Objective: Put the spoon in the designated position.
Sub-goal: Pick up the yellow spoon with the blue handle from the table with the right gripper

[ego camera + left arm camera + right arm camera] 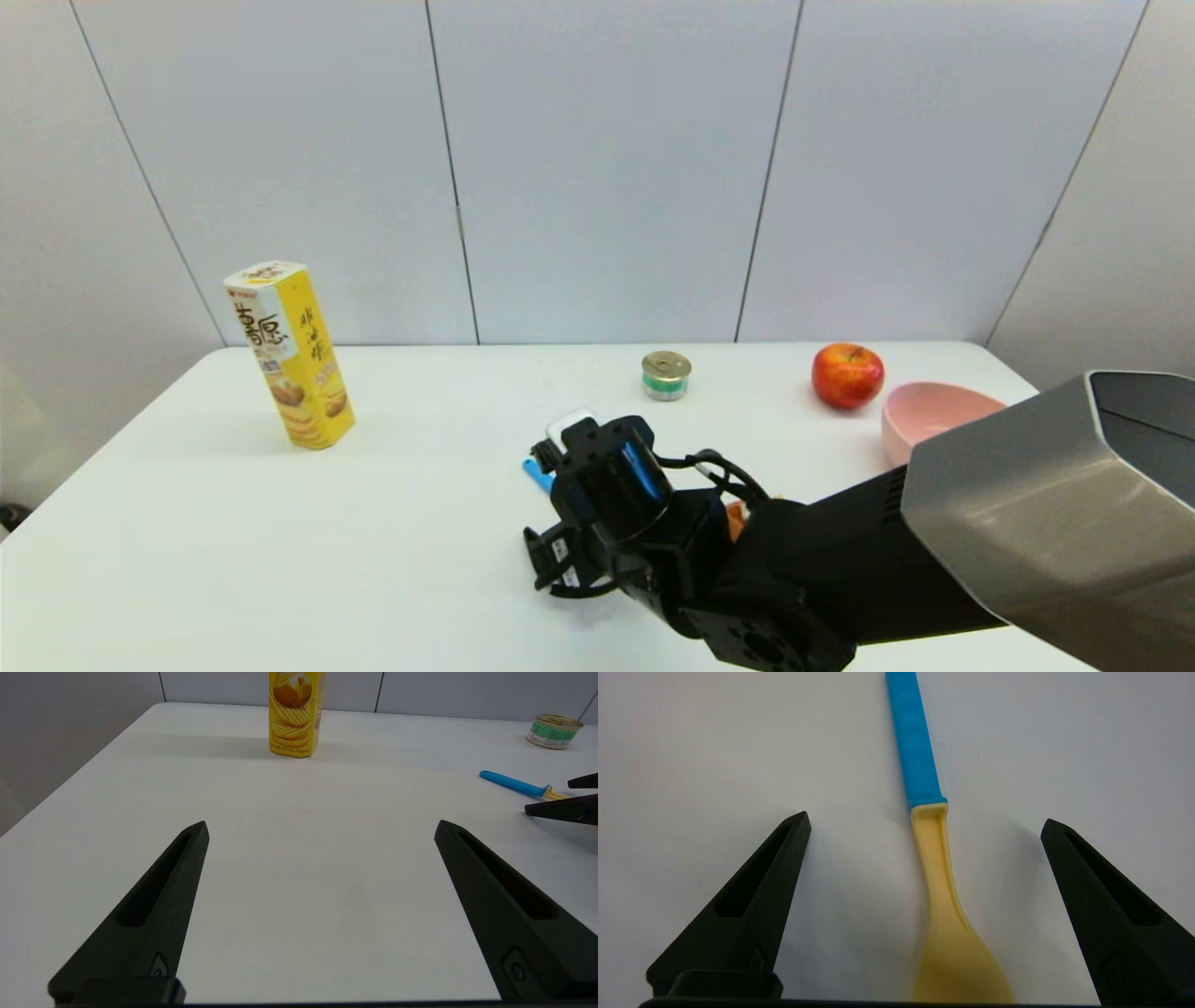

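The spoon (941,882) lies flat on the table (420,523), in front of the can (666,374). The right gripper (924,826) straddles its neck, fingers wide apart. Best to descend squarely and clamp the neck centred. The left gripper (322,830) hangs parked, also spread.

You have the spoon (931,849) lying mid-table (280,560); box (289,355) near the far-left corner, bowl (924,415) at the right edge.

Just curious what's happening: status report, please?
Right gripper open, straddling the spoon. Spoon flat on table, not gripped. Left gripper open, idle. Nothing in the way.
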